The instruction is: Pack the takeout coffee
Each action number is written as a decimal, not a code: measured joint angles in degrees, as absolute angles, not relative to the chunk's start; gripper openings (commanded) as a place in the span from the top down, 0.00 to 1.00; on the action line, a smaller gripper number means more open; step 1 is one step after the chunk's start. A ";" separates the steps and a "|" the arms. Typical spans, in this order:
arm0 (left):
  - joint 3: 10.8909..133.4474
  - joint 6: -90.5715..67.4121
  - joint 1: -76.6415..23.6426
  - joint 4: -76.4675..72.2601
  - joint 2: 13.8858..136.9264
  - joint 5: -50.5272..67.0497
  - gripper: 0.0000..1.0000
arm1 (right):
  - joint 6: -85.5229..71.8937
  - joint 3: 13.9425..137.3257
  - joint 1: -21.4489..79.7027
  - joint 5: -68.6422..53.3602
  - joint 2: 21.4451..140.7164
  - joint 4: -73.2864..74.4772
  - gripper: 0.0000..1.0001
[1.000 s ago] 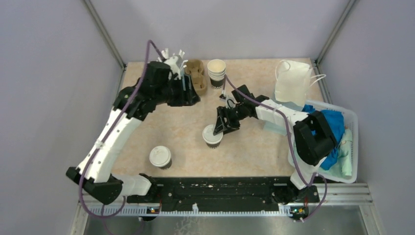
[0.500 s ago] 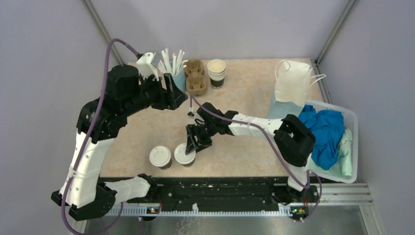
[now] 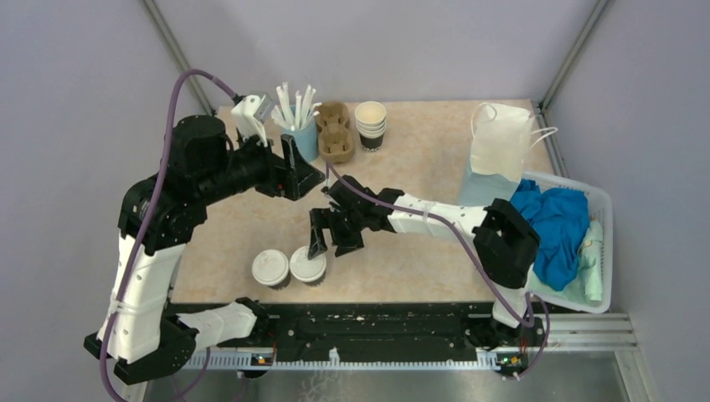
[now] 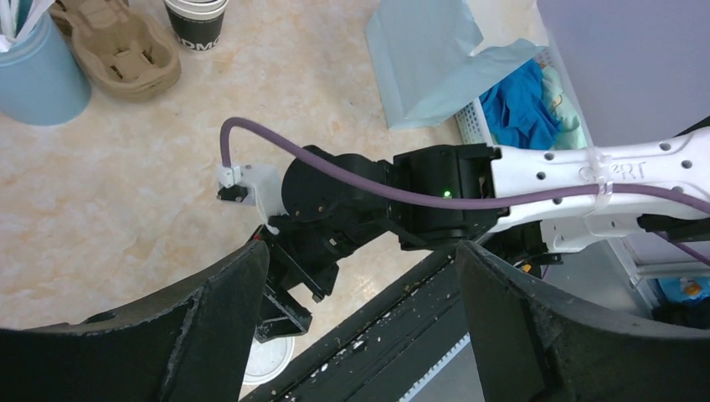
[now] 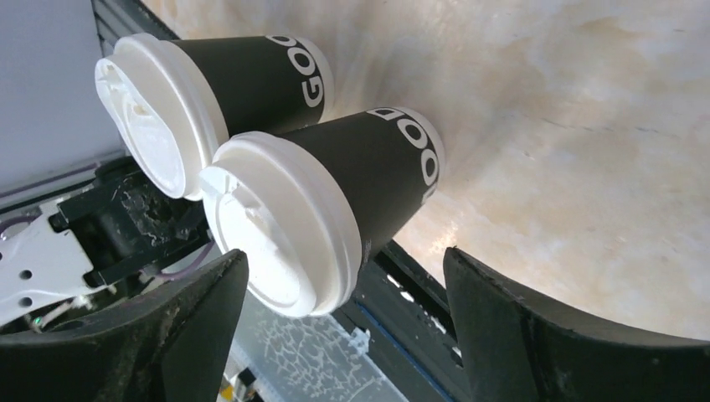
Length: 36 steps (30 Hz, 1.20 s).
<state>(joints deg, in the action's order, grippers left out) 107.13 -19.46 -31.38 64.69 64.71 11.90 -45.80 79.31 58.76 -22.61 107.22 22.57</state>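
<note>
Two takeout coffee cups, dark with white lids, stand side by side near the table's front edge: the left cup (image 3: 270,268) (image 5: 251,79) and the right cup (image 3: 307,265) (image 5: 373,172). My right gripper (image 3: 324,243) (image 5: 345,260) is open just behind and above the right cup, its fingers apart from the cup. My left gripper (image 3: 297,172) (image 4: 362,251) hangs open and empty over the table's left middle, above the right arm. The brown cardboard cup carrier (image 3: 335,131) (image 4: 117,50) lies at the back.
A light blue cup of white straws (image 3: 304,136) (image 4: 38,79) stands left of the carrier. A stack of open cups (image 3: 370,124) (image 4: 195,21) is to its right. A white paper bag (image 3: 500,142) and a basket (image 3: 604,251) of blue cloth are at the right.
The right gripper carried the second cup left and forward, set it beside the first and opened. The left arm drew back from the carrier and its jaws widened.
</note>
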 measured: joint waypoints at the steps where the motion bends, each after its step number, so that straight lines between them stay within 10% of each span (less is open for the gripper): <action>1: 107.15 -19.44 -31.38 64.62 64.64 12.40 0.10 | -45.87 79.92 58.76 -21.23 106.74 23.97 0.10; 21: 94.35 -21.89 -31.38 53.91 61.63 15.81 0.07 | -41.23 92.42 46.74 7.64 70.04 56.77 0.09; 36: 93.08 -25.71 -31.38 59.33 62.87 3.22 0.08 | -9.10 90.56 44.91 0.43 102.56 25.39 0.26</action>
<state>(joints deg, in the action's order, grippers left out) 93.08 -25.71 -31.38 59.33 62.87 3.22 -9.10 90.56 44.91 0.43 102.56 25.39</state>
